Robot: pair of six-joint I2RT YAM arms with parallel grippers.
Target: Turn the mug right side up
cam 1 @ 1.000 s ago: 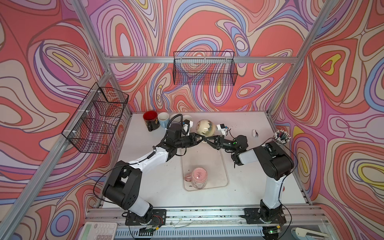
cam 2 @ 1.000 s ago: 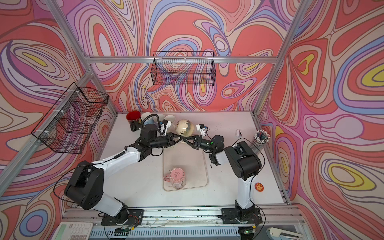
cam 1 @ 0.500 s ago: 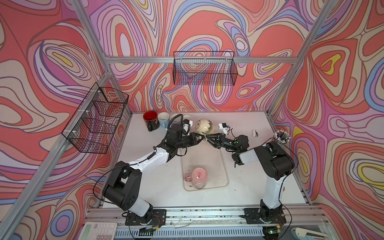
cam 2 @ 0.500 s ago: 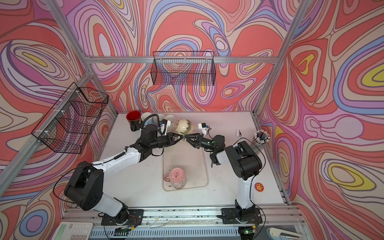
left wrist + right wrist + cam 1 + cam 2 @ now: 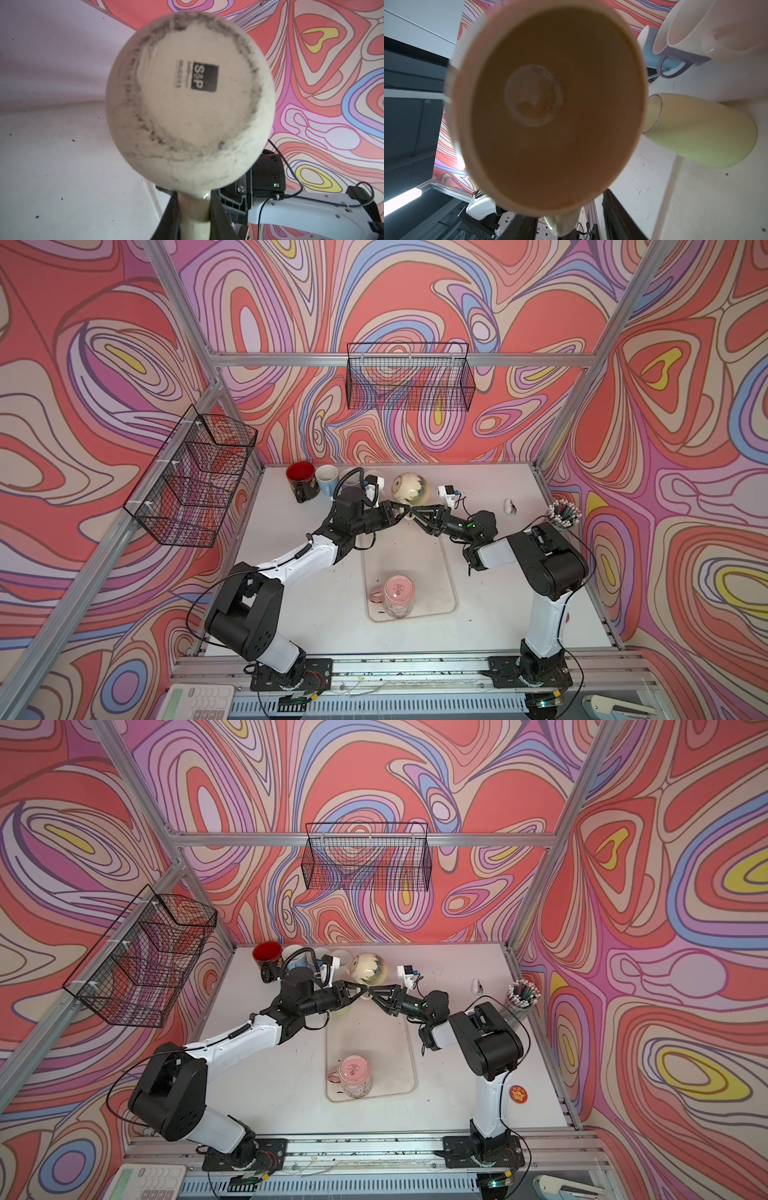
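1. Currently mid-flip: the cream mug (image 5: 409, 488) is held off the surface at the back, between the two arms and just beside the row of other mugs (image 5: 326, 479).
2. It's on its side, not upright. The left wrist view looks flat onto its stamped base, and the right wrist view looks straight into its mouth.
3. Left gripper (image 5: 405, 514) is pinched on the handle (image 5: 193, 216). As I read it, it carries the mug alone.
4. Right gripper (image 5: 416, 514) is spread. Its fingers sit either side of the handle with a gap showing, nearly tip to tip with the left gripper, and they clamp nothing.
5. Done, judging by the pose: mug is up and roughly halfway round.
6. Left to do: roll it the rest of the way until the mouth faces up, set it on the surface, let go.
7. Side note: a pink mug (image 5: 394, 596) sits upside down on the mat (image 5: 440, 556) in front, well apart from both grippers. Can't tell if it's in scope.
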